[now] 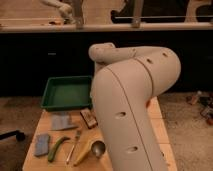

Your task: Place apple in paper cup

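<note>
Right now we are looking at the robot's cream arm (132,95), which is filling the middle of the view and covering much of the wooden surface (50,116). The claw is sitting out of sight, so we cannot tell its state, and we are not seeing the apple or the paper cup either. Left of the arm, a green tray (67,92) is resting at the far edge and a blue sponge (42,144) is lying near the front.
</note>
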`<control>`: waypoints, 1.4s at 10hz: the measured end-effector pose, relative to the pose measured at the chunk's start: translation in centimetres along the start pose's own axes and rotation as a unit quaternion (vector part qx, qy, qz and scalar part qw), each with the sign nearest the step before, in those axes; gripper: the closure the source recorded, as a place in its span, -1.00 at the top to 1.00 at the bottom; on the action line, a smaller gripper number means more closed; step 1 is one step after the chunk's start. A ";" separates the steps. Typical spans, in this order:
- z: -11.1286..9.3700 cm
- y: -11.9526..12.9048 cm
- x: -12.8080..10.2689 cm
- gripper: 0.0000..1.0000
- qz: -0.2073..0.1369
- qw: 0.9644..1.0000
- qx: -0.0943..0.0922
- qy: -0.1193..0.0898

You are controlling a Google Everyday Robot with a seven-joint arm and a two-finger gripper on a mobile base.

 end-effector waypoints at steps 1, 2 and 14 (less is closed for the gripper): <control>0.5 0.6 -0.9 0.60 0.005 1.000 0.002 -0.004; 1.0 1.2 -1.9 0.60 0.010 1.000 0.006 -0.006; 4.8 5.9 -4.5 0.60 0.001 1.000 0.006 -0.010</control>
